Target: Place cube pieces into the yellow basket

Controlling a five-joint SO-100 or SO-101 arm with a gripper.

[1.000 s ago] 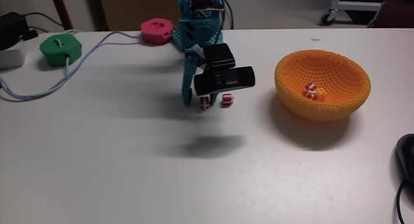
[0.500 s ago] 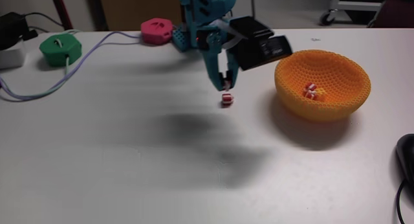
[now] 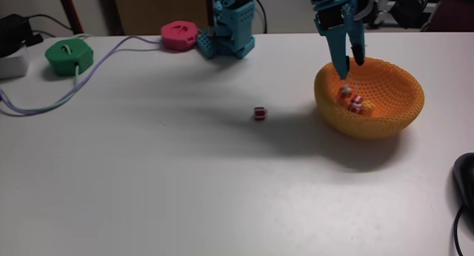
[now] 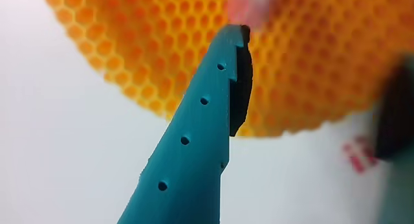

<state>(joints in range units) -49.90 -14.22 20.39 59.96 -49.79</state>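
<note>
Hand (image 3: 351, 64): teal, pointing down over the basket's left half in the fixed view; fingers parted, nothing held between them. In the wrist view one finger (image 4: 200, 120) runs up the middle with its dark pad facing right, the other a dark blur at the right edge.
Basket (image 3: 400, 100): orange-yellow, knitted, bowl-shaped, on the right part of the counter (image 3: 148, 182). Wrist view shows its honeycomb weave (image 4: 149, 49) just beyond the fingertip.
Cubes in basket (image 3: 354, 102): red-and-white pieces on the inner floor, left of centre (count unclear, they blur together); one pale blurred piece (image 3: 345, 89) sits just below the fingertips, whether it rests or hangs in air I cannot tell.
Cube on counter (image 3: 259, 113): red-and-white, alone, left of the basket and apart from it.
Wrist view extras: pink blur (image 4: 249, 4) at the top edge over the weave; a red-striped blur (image 4: 357, 156) on the counter outside the basket rim, lower right.
Arm base (image 3: 229, 27): teal, at the counter's far edge.
Housings: green (image 3: 69, 55) far left, pink (image 3: 178, 34) beside the base, joined by a pale cable (image 3: 111, 52).
</note>
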